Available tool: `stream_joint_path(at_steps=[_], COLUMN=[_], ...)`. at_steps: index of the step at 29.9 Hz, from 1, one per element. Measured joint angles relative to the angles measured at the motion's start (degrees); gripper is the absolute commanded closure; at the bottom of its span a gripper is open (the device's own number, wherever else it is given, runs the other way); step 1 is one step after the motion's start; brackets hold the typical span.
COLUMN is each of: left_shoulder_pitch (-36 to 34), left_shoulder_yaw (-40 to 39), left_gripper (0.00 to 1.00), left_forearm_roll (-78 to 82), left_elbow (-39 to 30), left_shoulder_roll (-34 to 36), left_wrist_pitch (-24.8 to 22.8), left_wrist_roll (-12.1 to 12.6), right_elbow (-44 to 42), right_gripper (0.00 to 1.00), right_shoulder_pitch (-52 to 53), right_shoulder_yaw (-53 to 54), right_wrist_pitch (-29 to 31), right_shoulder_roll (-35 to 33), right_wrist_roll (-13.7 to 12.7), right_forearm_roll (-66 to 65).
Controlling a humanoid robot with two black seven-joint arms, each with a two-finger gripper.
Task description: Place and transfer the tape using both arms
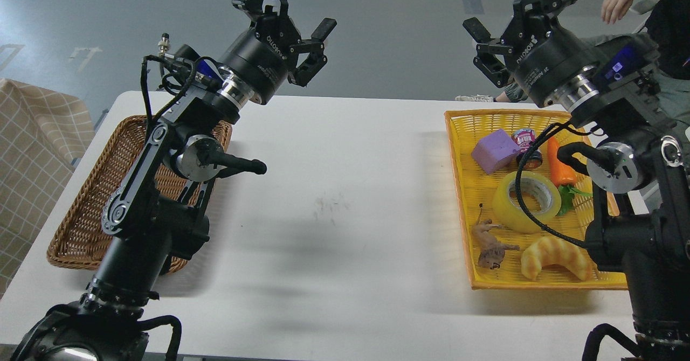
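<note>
Tape (527, 201) untouched in yellow basket (458, 188); both end effectors apparently spread wide, empty; crowding croissant toy (555, 257) could be snagged.

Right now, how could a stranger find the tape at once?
Look in the yellow tray on the table's right side. Near its middle lies the tape, flat, between the purple block and the croissant toy. Only it is a translucent ring with a hollow core.

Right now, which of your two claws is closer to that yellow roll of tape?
Right. My right gripper hangs above the yellow basket holding the tape; my left gripper is far across the table.
</note>
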Motion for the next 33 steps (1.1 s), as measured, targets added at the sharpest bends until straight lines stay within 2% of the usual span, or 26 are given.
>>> stream_joint_path(at_steps=[10,21,27,33], left_shoulder_pitch=[0.82,0.9,2.35,3.94], left_shoulder_yaw=[0.03,0.17,0.15,-0.29], left_gripper=[0.01,0.01,0.01,0.01], left_forearm_roll=[0.01,-0.27,-0.32,-1.12], left_elbow=[-0.47,-0.57,-0.58,-1.17], left_shoulder_roll=[0.0,0.0,0.0,0.0], left_wrist_pitch=[1.85,1.63,1.66,-0.31], left_wrist_roll=[0.61,0.93,3.02,3.22], right_elbow=[3.3,4.97,5.06,5.55], right_gripper=[0.0,0.0,0.0,0.0], right_shoulder_pitch=[-2.22,-3.18,-4.86,-5.75], right_shoulder_yaw=[0.24,-0.08,-0.58,-0.7], right_wrist_pitch=[-0.14,-0.18,-2.38,-3.75], right_shoulder_roll=[0.0,0.0,0.0,0.0], right_wrist_roll=[0.05,0.13,-0.58,-0.73], right_forearm_roll=[-4.04,-4.09,-4.56,-4.57])
